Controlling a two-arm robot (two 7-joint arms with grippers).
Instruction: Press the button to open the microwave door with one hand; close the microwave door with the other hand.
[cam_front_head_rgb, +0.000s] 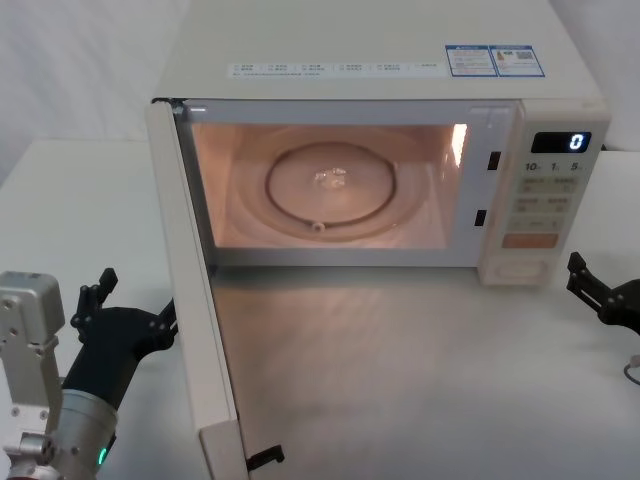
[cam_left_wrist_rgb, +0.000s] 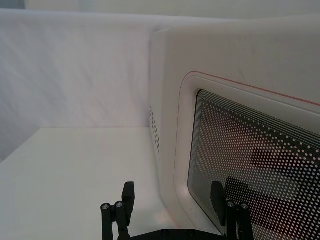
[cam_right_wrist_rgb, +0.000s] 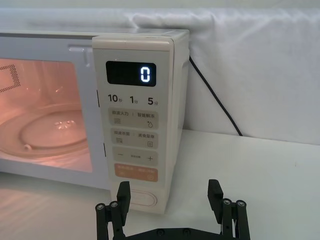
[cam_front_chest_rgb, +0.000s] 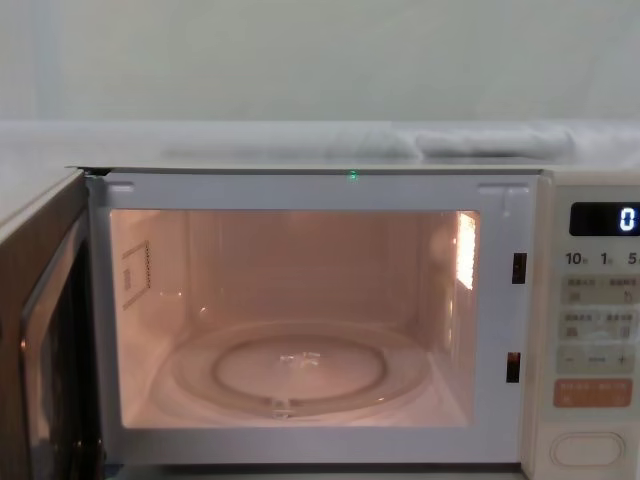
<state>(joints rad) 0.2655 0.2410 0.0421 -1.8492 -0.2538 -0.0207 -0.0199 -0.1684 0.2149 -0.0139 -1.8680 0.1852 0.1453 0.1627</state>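
The microwave door (cam_front_head_rgb: 203, 330) stands wide open, swung out toward me on the left, and the lit cavity with its glass turntable (cam_front_head_rgb: 335, 188) is exposed. My left gripper (cam_front_head_rgb: 135, 303) is open just outside the door's outer face. In the left wrist view the left gripper (cam_left_wrist_rgb: 172, 199) has one finger in front of the door (cam_left_wrist_rgb: 240, 125) window. My right gripper (cam_front_head_rgb: 592, 285) hovers open a little in front of the control panel. In the right wrist view the right gripper (cam_right_wrist_rgb: 169, 194) is apart from the oval button (cam_right_wrist_rgb: 141, 198). The button (cam_front_head_rgb: 520, 268) also shows in the chest view as the lowest button (cam_front_chest_rgb: 588, 449).
The control panel (cam_right_wrist_rgb: 132, 115) shows a lit "0" above pale keys and an orange key (cam_right_wrist_rgb: 135, 173). A black cable (cam_right_wrist_rgb: 215, 95) runs down the white backdrop behind the microwave's right side. White tabletop (cam_front_head_rgb: 420, 380) stretches in front of the cavity.
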